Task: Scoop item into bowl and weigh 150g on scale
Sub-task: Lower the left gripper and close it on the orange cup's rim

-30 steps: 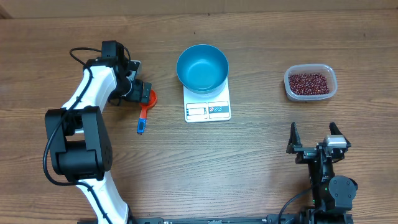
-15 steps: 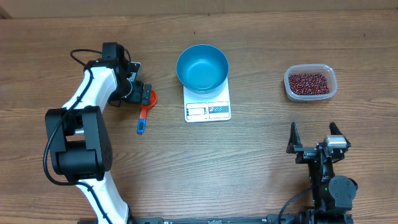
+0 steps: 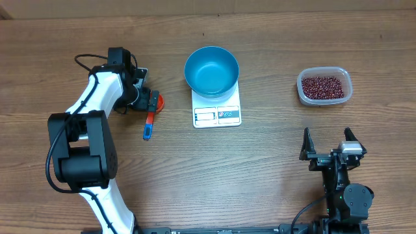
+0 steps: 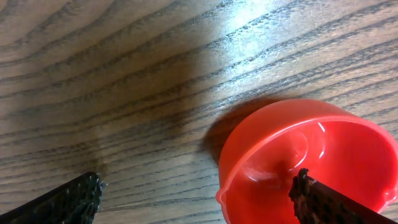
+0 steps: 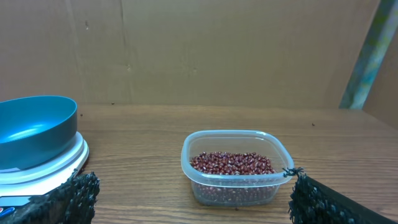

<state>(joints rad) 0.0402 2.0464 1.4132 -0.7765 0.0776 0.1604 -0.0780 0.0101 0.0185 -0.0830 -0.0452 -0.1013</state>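
A wooden surface (image 3: 273,175) is being viewed from above. Near the middle, toward the far side, a small white scale (image 3: 217,114) is sitting flat. A deep blue bowl (image 3: 211,70) is resting on the scale's rear part, leaving the front display panels uncovered and showing a bare, smooth inside. Well apart to the right, a clear plastic tub (image 3: 348,96) is holding the heap of small dark red-brown beans (image 3: 321,86), and every bean in view is lying in that tub.

To the left of the scale, a scoop (image 3: 152,116) is lying on the surface. Its red cup (image 3: 159,102) is pointing toward the far side and its blue handle (image 3: 148,130) toward the near side. The left tool (image 3: 147,97) is hovering low at the cup with its fingers spread wide, pinching nothing. In the left wrist view, one finger is showing in front of the cup's hollow and the other is standing off over bare wood (whether either is touching the plastic is impossible to tell).

The right tool (image 3: 328,142) is sitting near the front right edge, well apart from everything, its fingers also spread wide and holding nothing. Its wrist camera is looking across the surface at the tub straight ahead, with the bowl on the scale off to the left.
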